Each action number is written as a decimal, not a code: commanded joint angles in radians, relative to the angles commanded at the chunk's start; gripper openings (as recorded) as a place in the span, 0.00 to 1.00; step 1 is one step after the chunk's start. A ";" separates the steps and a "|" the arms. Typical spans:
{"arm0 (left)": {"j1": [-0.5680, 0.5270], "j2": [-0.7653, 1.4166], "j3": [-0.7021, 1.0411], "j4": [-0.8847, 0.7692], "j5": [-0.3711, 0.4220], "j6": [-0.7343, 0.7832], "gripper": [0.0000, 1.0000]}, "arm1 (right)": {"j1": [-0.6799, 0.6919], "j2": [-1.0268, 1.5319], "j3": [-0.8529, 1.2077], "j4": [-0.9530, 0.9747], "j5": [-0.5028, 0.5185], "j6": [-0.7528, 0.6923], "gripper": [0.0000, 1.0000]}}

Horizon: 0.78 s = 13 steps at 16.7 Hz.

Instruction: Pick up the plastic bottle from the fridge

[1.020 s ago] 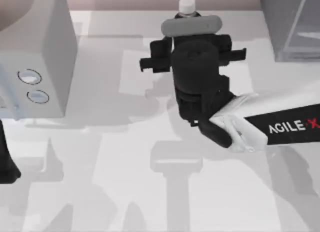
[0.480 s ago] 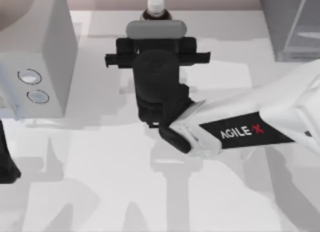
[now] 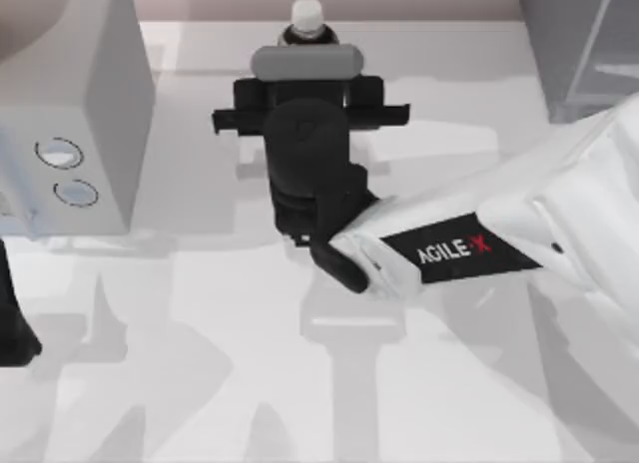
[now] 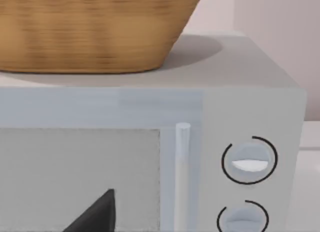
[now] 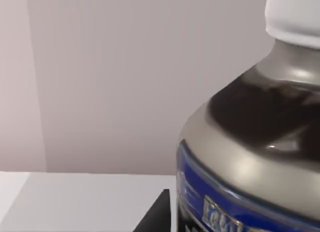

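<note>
The plastic bottle (image 3: 307,14) has a white screw cap and stands upright near the table's back edge, left of centre. My right gripper (image 3: 306,42) is shut on it from the front, and its grey bar (image 3: 305,61) covers most of the bottle's body. The right wrist view shows the bottle (image 5: 250,157) very close, with a clear shoulder, dark contents and a blue label. The fridge (image 3: 584,44) is the dark grey cabinet at the back right corner, well apart from the bottle. My left arm (image 3: 15,323) is parked at the table's left edge.
A light grey microwave (image 3: 70,114) with two round dials stands at the back left. The left wrist view faces it, and a wicker basket (image 4: 90,32) sits on its top. Open white tabletop (image 3: 300,383) spreads across the front.
My right gripper carried the bottle leftward along the back edge, away from the fridge. Most of the shift came early, and the last half second added only a slight move.
</note>
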 joint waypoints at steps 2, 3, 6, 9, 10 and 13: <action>0.000 0.000 0.000 0.000 0.000 0.000 1.00 | -0.019 0.051 0.050 0.009 -0.022 0.000 0.00; 0.000 0.000 0.000 0.000 0.000 0.000 1.00 | -0.025 0.068 0.068 0.013 -0.030 0.000 0.00; 0.000 0.000 0.000 0.000 0.000 0.000 1.00 | -0.029 0.079 0.080 0.016 -0.035 0.000 0.00; 0.000 0.000 0.000 0.000 0.000 0.000 1.00 | -0.029 0.079 0.080 0.016 -0.035 0.000 0.08; 0.000 0.000 0.000 0.000 0.000 0.000 1.00 | -0.029 0.079 0.080 0.016 -0.035 0.000 0.15; 0.000 0.000 0.000 0.000 0.000 0.000 1.00 | -0.029 0.079 0.080 0.016 -0.035 0.000 0.38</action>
